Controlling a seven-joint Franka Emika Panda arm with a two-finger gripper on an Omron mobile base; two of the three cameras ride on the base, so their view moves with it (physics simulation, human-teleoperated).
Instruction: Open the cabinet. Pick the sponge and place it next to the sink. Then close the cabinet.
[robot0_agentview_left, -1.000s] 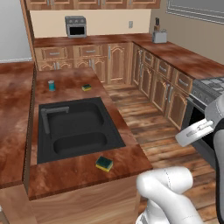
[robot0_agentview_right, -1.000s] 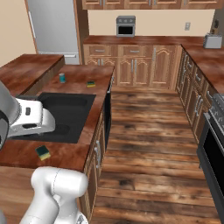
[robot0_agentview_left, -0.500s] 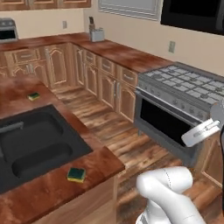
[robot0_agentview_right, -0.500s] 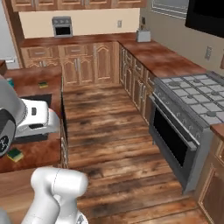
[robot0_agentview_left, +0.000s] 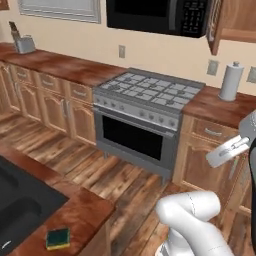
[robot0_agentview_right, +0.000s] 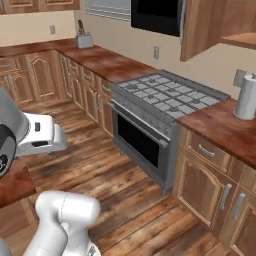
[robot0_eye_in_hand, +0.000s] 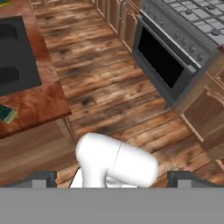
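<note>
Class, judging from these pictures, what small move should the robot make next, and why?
Probably keep turning the base right toward the cabinet, arm held still, before pushing its door shut. The sponge already lies beside the sink, the cabinet appears to stand open above the counter right of the stove, and the gripper holds nothing.

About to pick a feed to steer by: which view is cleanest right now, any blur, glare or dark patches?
Left base view: evenly lit, soft render, no glare; the stove reads clearly, the sink is a dark patch. Right base view: equally even, the cabinet door shaded. Hand view: floor crisp, gripper fingertips low at the frame's bottom, the sponge cut by the edge.
</note>
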